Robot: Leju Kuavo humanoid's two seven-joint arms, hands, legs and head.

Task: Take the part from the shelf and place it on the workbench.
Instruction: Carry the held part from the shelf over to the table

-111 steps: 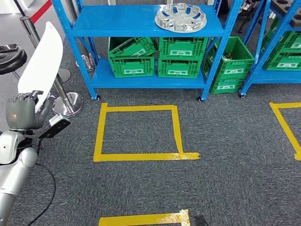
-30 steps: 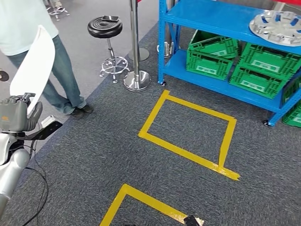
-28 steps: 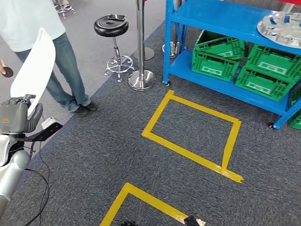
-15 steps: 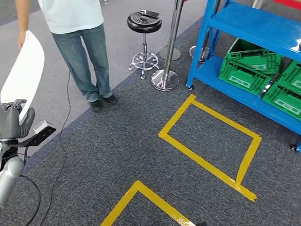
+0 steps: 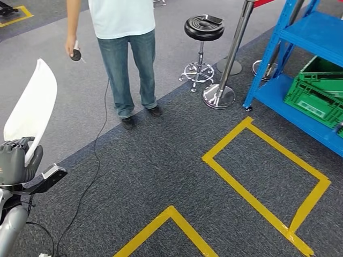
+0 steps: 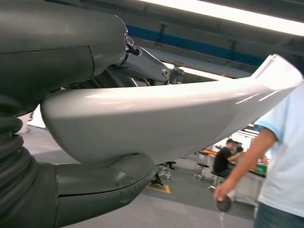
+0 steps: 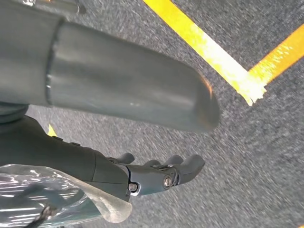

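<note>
- Left hand [image 5: 16, 163] at lower left of head view, clamped on one white curved part [image 5: 31, 107]; part stands upright above the hand, well away from the shelf
- In left wrist view, thumb under and fingers [image 6: 143, 64] over the white part [image 6: 161, 114], part running out past the hand
- Right hand [image 7: 150, 175] hanging over grey carpet [image 7: 251, 142], fingers spread and slightly curled, nothing in them; thick thumb above the fingers in that picture
- One black cable [image 5: 91, 166] trailing across the carpet from the person toward the left hand's side
- One person [image 5: 125, 53] standing near, light shirt, jeans, small dark object [image 5: 75, 54] in one hand
- One black round stool [image 5: 203, 32] on chrome base, just beside one chrome stanchion post [image 5: 226, 64] with round foot
- One blue shelf [image 5: 299, 69] at far right, green crates [image 5: 319, 91] on its lower level; two seen, partly cut by the edge
- Two yellow tape outlines on carpet: one full square [image 5: 267, 182], one corner [image 5: 170, 225] at bottom
- Versus 0.5 s ago: whole scene shifted right, so camera turned left; shelf now mostly out at the right edge, person more central, stool and post moved rightward in picture
- Grip on the part unchanged, part tilted the same way
</note>
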